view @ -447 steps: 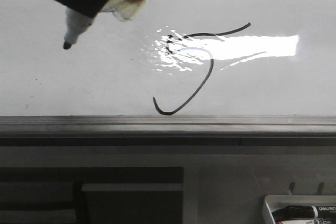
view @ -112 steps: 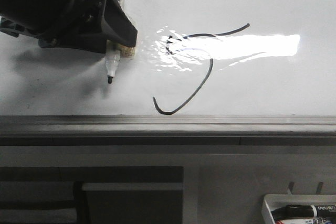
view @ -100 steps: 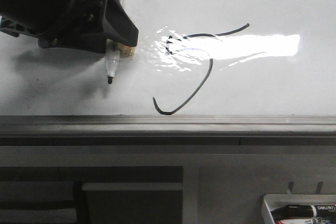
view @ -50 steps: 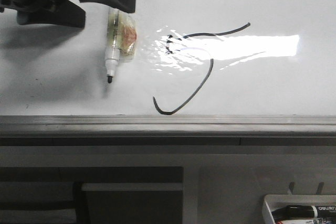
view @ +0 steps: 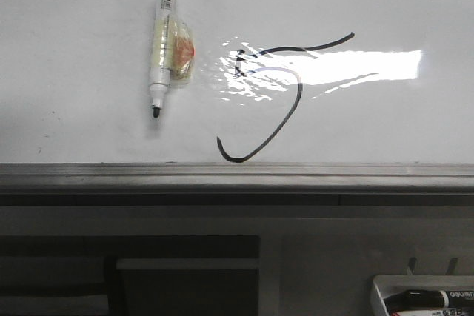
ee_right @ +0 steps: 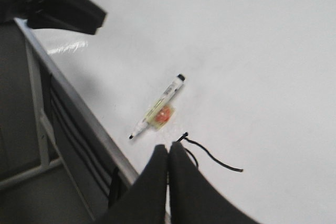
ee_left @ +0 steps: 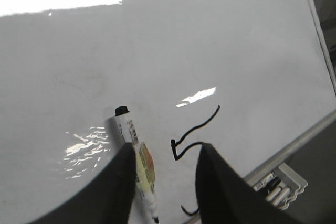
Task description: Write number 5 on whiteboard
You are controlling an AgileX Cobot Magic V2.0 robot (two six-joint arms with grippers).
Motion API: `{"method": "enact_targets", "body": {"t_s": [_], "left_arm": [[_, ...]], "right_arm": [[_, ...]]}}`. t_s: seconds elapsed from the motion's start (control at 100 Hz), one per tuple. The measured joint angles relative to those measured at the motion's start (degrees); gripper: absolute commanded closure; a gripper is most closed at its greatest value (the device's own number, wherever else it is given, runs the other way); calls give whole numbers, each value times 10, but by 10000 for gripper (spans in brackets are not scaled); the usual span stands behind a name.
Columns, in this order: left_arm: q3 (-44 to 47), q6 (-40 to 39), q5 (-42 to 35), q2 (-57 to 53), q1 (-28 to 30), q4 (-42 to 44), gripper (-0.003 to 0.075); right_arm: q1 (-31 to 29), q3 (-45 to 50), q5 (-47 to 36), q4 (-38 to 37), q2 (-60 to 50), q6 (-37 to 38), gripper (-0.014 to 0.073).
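Five drawn, marker lying loose on the whiteboard, both my grippers empty.

Working from the near edge outward in the front view: the grey rail [view: 237,177] runs along the whiteboard [view: 385,123]; just past it the number 5 [view: 285,101] sits with its hook closest to me and its slanted top stroke at about 1 o'clock. At roughly 10 o'clock from the 5 lies the marker [view: 161,42], uncapped, tip toward me, tape wrapped around its middle. My left gripper [ee_left: 164,182] hangs above it with fingers spread, holding nothing; my right gripper [ee_right: 168,174] has its fingers pressed together, also holding nothing. I judge the marker light, stiff and smooth, likely to roll; the taped middle offers the surest hold, clear of the wet tip.
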Motion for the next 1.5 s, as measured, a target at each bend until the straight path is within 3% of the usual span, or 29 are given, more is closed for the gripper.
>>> {"method": "enact_targets", "body": {"t_s": [0.09, 0.26, 0.5, 1.16, 1.31, 1.5], "left_arm": [[19, 0, 52, -74, 0, 36, 741], [77, 1, 96, -186, 0, 54, 741], [132, 1, 104, -262, 0, 54, 741], [157, 2, 98, -269, 0, 73, 741], [209, 4, 33, -301, 29, 161, 741], [342, 3, -104, -369, 148, 176, 741]], "right_arm": [[0, 47, -4, -71, -66, 60, 631], [0, 131, 15, -143, -163, 118, 634], [0, 156, 29, -155, -231, 124, 634], [0, 156, 31, -156, -234, 127, 634], [0, 156, 31, -156, -234, 127, 634], [0, 156, 31, -156, -234, 127, 634]]}}
